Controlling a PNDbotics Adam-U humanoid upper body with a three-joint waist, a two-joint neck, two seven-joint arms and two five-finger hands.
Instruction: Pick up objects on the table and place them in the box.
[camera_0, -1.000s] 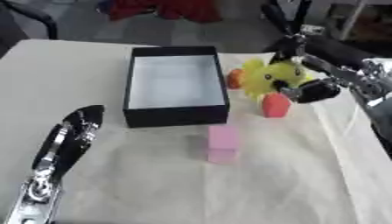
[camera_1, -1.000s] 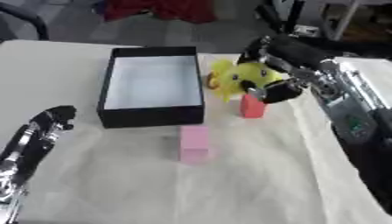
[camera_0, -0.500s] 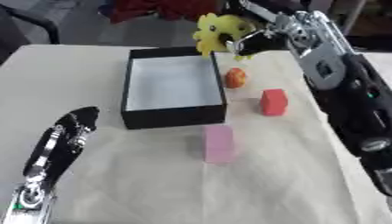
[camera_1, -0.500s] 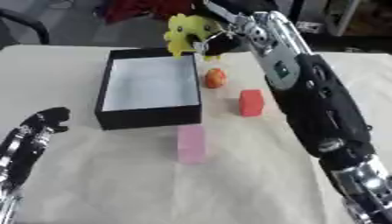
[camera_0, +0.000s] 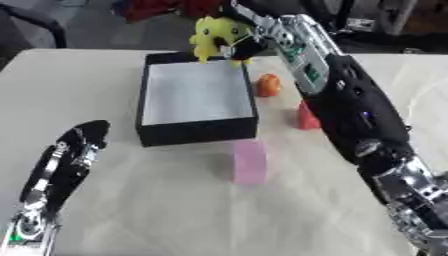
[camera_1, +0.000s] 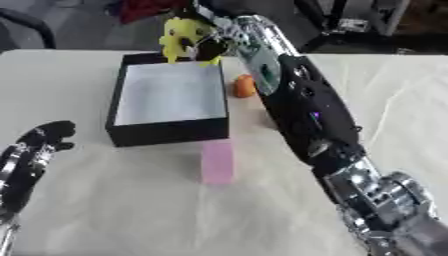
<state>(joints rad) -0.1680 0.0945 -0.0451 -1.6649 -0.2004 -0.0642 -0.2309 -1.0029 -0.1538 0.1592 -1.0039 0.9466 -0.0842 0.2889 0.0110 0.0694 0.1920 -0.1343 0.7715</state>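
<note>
Right robot hand (camera_0: 248, 37) holding yellow toy (camera_0: 216, 33) above box (camera_0: 198, 131).

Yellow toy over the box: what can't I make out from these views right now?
- Right robot hand: blurred; its hold on the yellow toy is unclear in both eye views.
- Red block: partly hidden by the right arm in the left eye view, fully hidden in the right.
- Orange object: too blurred to identify.

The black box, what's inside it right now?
The black box shows only a bare pale floor. The yellow toy hangs above its far edge in the right hand. That toy and hand cover part of the far rim.
</note>
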